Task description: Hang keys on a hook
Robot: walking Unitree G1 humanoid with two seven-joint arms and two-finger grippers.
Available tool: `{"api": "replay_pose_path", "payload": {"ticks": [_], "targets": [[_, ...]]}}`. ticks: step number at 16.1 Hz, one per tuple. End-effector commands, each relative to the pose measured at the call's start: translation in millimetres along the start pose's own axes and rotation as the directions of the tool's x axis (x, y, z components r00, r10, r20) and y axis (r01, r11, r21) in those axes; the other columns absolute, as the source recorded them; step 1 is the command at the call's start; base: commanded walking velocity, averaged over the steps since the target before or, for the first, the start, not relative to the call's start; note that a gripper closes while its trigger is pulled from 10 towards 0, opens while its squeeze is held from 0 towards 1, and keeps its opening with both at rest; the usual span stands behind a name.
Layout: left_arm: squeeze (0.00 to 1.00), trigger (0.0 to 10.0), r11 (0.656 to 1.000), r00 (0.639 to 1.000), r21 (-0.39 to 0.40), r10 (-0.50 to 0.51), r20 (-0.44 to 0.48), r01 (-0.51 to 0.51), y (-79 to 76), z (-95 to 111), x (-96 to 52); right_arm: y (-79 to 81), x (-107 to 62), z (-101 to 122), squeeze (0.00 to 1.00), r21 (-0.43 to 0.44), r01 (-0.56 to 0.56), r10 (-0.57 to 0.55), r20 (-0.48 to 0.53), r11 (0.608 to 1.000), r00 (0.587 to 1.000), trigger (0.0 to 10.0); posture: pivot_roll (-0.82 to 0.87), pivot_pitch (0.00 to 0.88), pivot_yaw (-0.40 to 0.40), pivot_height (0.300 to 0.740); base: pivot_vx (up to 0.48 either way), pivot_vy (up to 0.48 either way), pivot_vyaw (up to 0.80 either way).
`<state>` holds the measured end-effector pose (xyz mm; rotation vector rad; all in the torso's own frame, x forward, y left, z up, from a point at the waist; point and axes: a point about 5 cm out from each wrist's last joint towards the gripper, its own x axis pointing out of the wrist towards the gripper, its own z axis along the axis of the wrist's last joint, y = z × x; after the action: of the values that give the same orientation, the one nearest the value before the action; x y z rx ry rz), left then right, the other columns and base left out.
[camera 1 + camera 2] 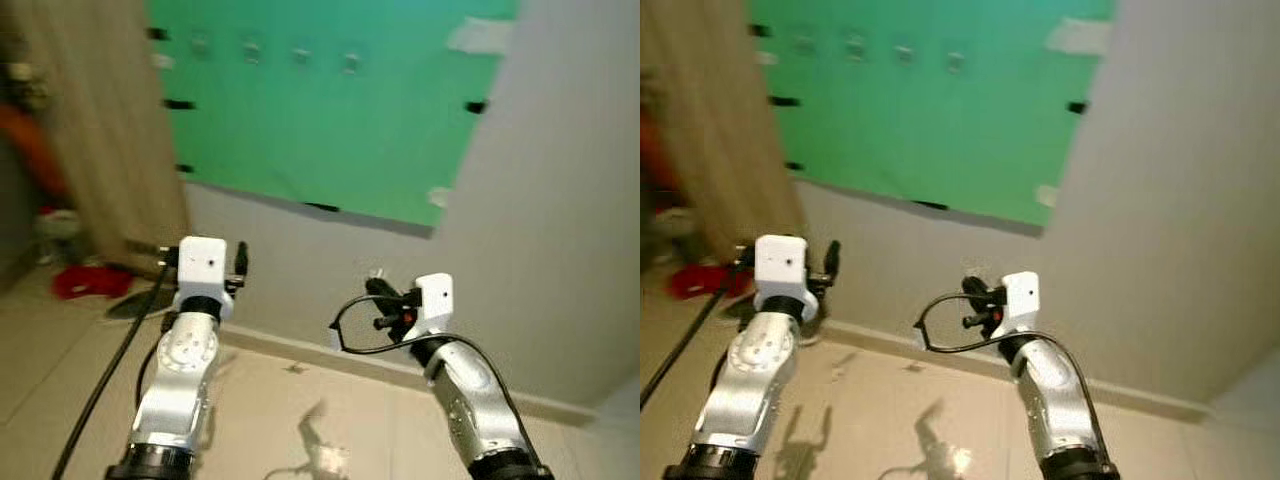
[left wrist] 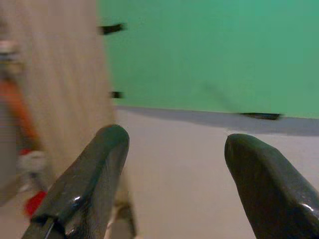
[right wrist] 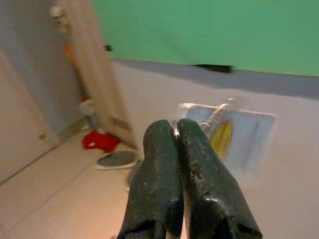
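Right gripper [image 3: 177, 134]: black fingers pressed together on the silvery keys with a pale, yellow-marked tag [image 3: 227, 130], which jut just past the fingertips, centre of the right wrist frame. Left gripper [image 2: 174, 144]: fingers spread wide, holding nothing. Green board taped to the grey wall [image 1: 330, 110], upper centre of the eye views, bears a row of small blurred hooks [image 1: 275, 50]. Beige tiled floor [image 1: 270, 400] below; red item [image 1: 90, 282] at lower left.

Both our silver arms raised forward, our left gripper [image 2: 172, 164] held up with its two black fingers [image 2: 89, 184] spread apart, our right gripper [image 3: 178, 130] level beside it, fingers [image 3: 159, 174] pressed tight together
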<state>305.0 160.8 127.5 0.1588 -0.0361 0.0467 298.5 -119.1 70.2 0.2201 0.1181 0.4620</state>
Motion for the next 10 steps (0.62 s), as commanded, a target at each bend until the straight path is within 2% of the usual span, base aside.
{"api": "replay_pose_path", "payload": {"ticks": [1,10], "targets": [[0.0,10.0,1.0,1.0,-0.001,-0.02,0.01,0.02,-5.7,3.4,3.0,-5.0,0.7,5.9,0.0,-0.025,0.013,-0.013,0.012,1.0,1.0,0.0,-0.01,0.0,-0.049,0.74,0.277,-0.386,0.5],[0.0,10.0,0.998,0.998,0.015,-0.057,0.012,0.057,-10.7,2.8,3.2,-9.1,-3.3,5.5,0.0,-0.012,0.041,-0.041,0.021,0.999,0.999,0.0,-0.03,0.0,-0.032,0.74,0.35,-0.321,0.5]]}}
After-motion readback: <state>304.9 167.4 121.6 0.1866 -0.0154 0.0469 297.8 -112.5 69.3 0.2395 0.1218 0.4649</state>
